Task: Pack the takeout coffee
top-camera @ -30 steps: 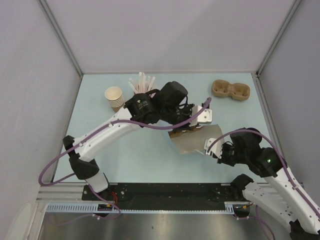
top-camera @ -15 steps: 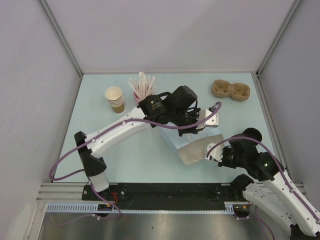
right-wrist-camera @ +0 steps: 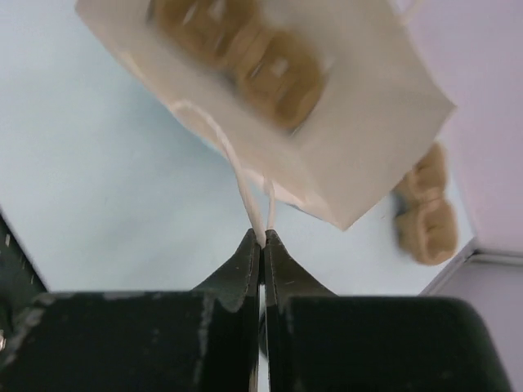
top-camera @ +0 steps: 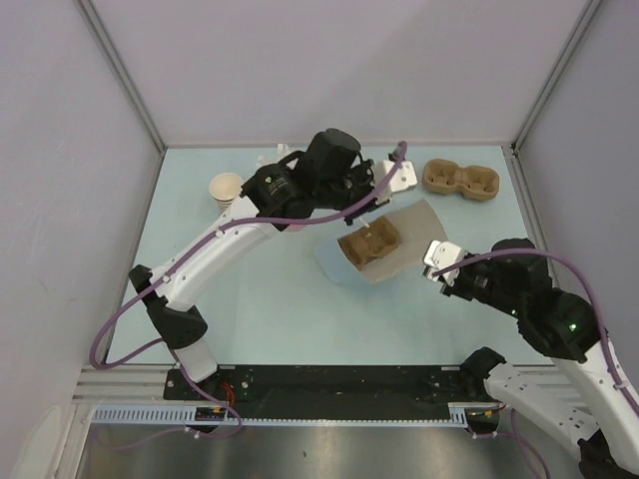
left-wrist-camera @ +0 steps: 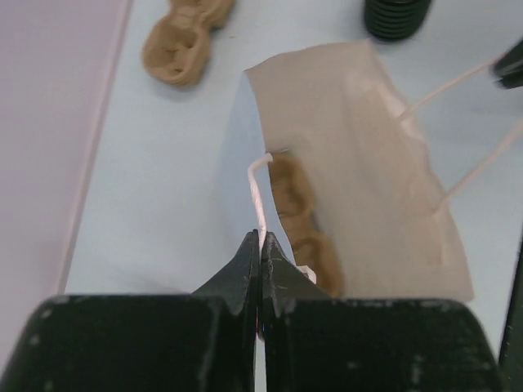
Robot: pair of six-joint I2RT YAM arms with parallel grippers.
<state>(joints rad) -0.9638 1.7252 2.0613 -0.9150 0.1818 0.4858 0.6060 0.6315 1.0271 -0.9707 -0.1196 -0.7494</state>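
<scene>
- From above, my left gripper [top-camera: 397, 185] reaches to the back of the table [top-camera: 270, 289], at the far edge of the paper bag [top-camera: 409, 232].
- My right gripper [top-camera: 434, 261] sits at the bag's near right edge, so the bag hangs open between my two hands with its mouth facing up.
- A brown moulded cup tray [top-camera: 367, 242] lies inside the bag. A second tray [top-camera: 460, 181] rests on the table behind it, apart from the bag.
- A stack of tan cups [top-camera: 228, 192] stands far left, well clear of everything.
- I cannot tell where the coffee cup is; the bag's mouth shows only the tray.
- At my left wrist, the left gripper [left-wrist-camera: 260, 245] has its fingers pressed together, pinching the string handle [left-wrist-camera: 257, 192] that rises from the bag [left-wrist-camera: 368, 163].
- The cup tray [left-wrist-camera: 298, 220] shows just inside the bag's open edge, and the second tray [left-wrist-camera: 181, 49] lies upper left.
- The second string handle [left-wrist-camera: 482, 159] runs taut toward the right edge.
- At my right wrist, the right gripper [right-wrist-camera: 262, 241] is closed tight on the second string handle [right-wrist-camera: 243, 184], both strands caught between the tips.
- The bag [right-wrist-camera: 351, 139] hangs beyond them with the cup tray [right-wrist-camera: 245, 57] blurred inside, and the second tray [right-wrist-camera: 429, 216] lies to the right.
</scene>
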